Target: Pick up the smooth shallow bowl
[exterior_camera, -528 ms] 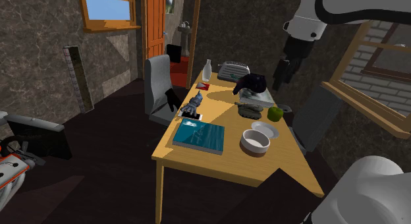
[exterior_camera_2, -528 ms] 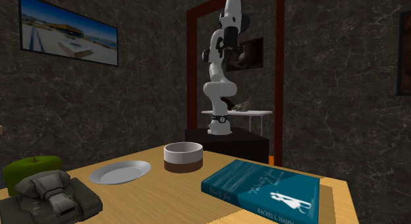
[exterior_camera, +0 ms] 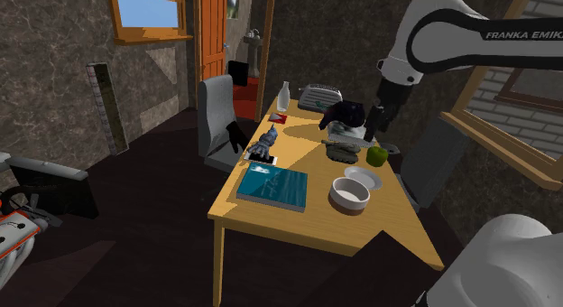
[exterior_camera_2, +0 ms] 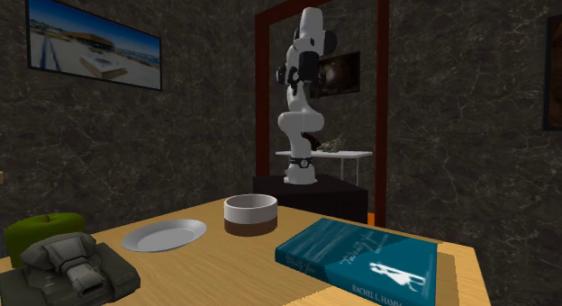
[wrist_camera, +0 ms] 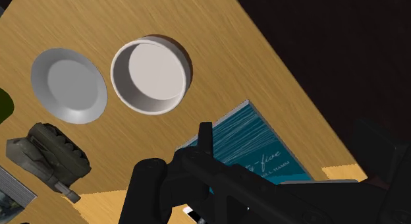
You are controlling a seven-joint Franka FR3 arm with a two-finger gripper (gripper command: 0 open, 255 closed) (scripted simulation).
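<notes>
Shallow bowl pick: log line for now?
phase: pre-grasp | black two-finger gripper: aloft, apart from target | target: smooth shallow grey bowl, untouched on wooden table, beside deeper white bowl

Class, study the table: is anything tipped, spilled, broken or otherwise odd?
Nothing stands out. The shallow bowl and the deeper bowl sit upright side by side, apart, both empty. The teal book lies flat near them, and the tabletop shows no spill.

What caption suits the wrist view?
Shallow grey bowl beside a deeper white bowl, near a teal book, on a wooden table.
</notes>
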